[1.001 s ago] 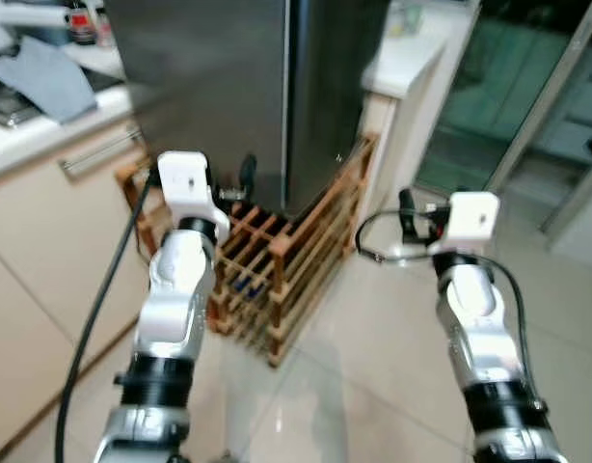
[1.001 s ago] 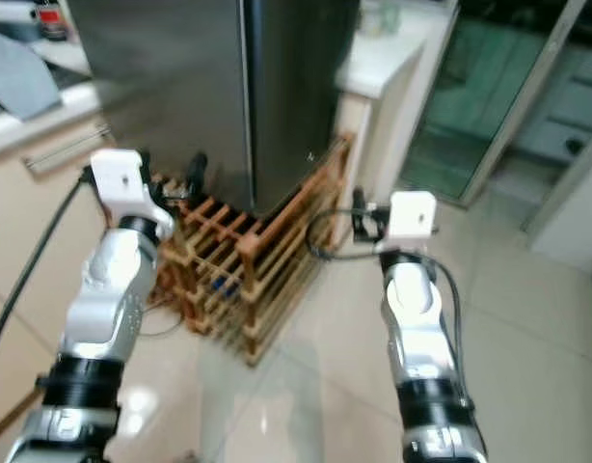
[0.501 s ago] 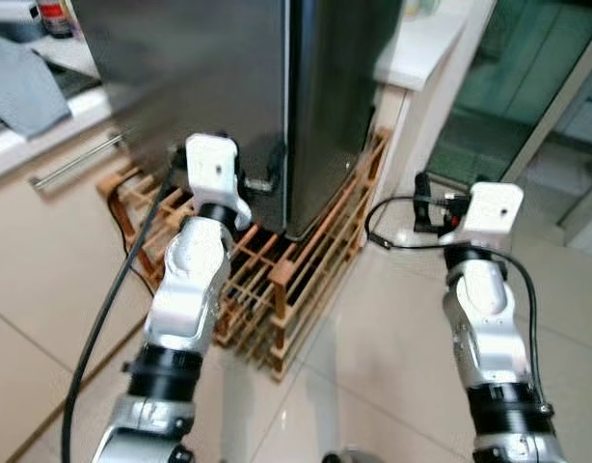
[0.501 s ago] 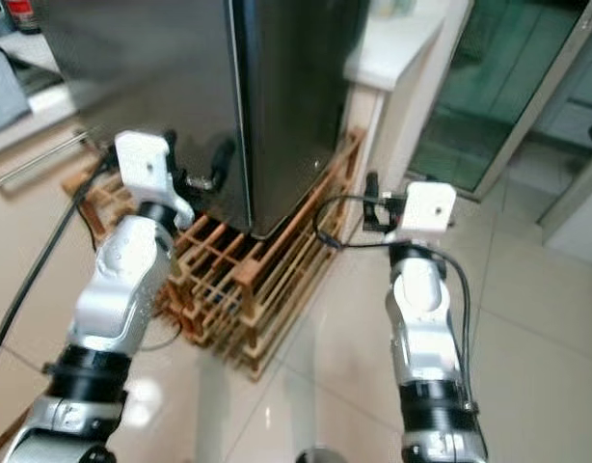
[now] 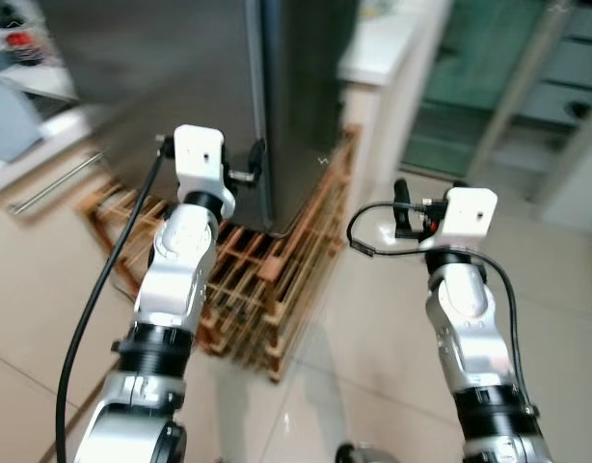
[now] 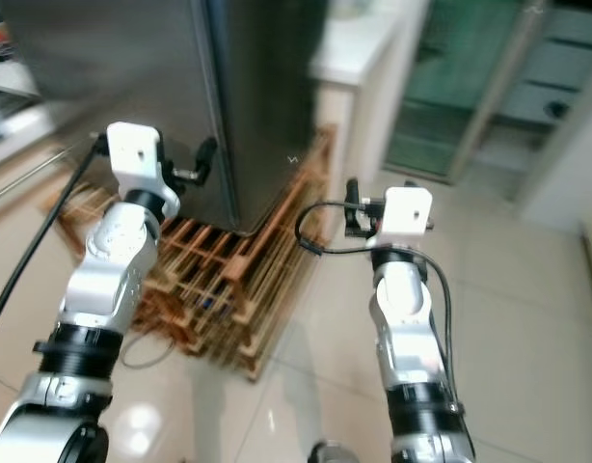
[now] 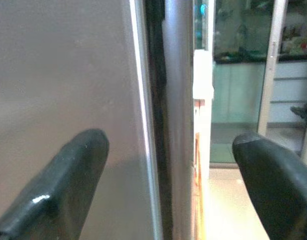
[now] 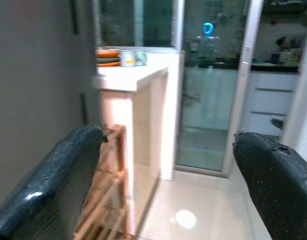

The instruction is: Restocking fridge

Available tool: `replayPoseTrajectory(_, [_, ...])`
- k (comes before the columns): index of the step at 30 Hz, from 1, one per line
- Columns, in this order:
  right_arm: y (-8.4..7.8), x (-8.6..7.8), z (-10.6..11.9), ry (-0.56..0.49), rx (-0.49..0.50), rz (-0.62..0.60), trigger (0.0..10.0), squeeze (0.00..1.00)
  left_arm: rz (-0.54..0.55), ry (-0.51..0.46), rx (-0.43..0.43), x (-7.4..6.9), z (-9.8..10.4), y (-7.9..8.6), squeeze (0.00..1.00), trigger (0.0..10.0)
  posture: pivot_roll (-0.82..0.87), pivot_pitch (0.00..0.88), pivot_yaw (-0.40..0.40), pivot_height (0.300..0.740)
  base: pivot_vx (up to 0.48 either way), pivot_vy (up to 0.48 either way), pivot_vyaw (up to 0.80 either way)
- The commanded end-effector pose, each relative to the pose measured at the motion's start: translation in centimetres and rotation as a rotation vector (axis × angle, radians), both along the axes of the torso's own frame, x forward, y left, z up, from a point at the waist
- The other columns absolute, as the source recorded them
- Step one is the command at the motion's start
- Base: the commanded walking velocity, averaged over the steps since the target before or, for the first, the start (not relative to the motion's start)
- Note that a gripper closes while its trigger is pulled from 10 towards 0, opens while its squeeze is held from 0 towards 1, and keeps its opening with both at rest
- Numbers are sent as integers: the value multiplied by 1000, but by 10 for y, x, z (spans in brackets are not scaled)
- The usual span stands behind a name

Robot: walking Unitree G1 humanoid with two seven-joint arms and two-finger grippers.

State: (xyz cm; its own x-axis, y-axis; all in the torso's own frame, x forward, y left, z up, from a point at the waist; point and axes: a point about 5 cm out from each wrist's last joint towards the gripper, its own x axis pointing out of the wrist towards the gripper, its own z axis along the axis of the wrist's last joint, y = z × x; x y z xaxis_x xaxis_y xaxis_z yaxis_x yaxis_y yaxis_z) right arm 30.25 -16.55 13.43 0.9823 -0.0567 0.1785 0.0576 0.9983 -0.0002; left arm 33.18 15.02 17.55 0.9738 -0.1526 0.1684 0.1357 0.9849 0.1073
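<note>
In the left eye view, the steel fridge stands at the far centre-left, its doors closed. A wooden rack sits on the tiled floor at its foot. The left gripper is raised right in front of the fridge's lower door, near the vertical door edge. The right gripper is held up to the right of the rack, well apart from the fridge. A pale cabinet with a bar handle lies to the left.

In the right eye view, a white counter stands just right of the fridge, with a glass sliding door farther right.

In the left wrist view, the left gripper's 2 fingers are spread wide, with the fridge's door edge between them; they pinch nothing.

In the right wrist view, the right gripper's 2 fingers are also spread wide and empty, pointing past the rack toward the white counter, where stacked dishes sit.
</note>
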Motion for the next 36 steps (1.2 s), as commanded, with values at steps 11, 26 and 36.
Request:
replayPoseTrajectory(11, [-12,-72,-18,90,11,63,10000,0,75,33,-28,-94,-18,39,0,10000,-28,0,7,740,0,0,0])
replayPoseTrajectory(26, [-2,-33,6,13,-7,84,10000,0,-23,-85,-153,-50,26,7,0,10000,-51,0,40,740,411,0,0])
replayPoseTrajectory(36, [3,-20,8,9,-12,112,10000,0,36,-120,-162,-43,34,8,0,10000,-48,0,32,740,89,90,0])
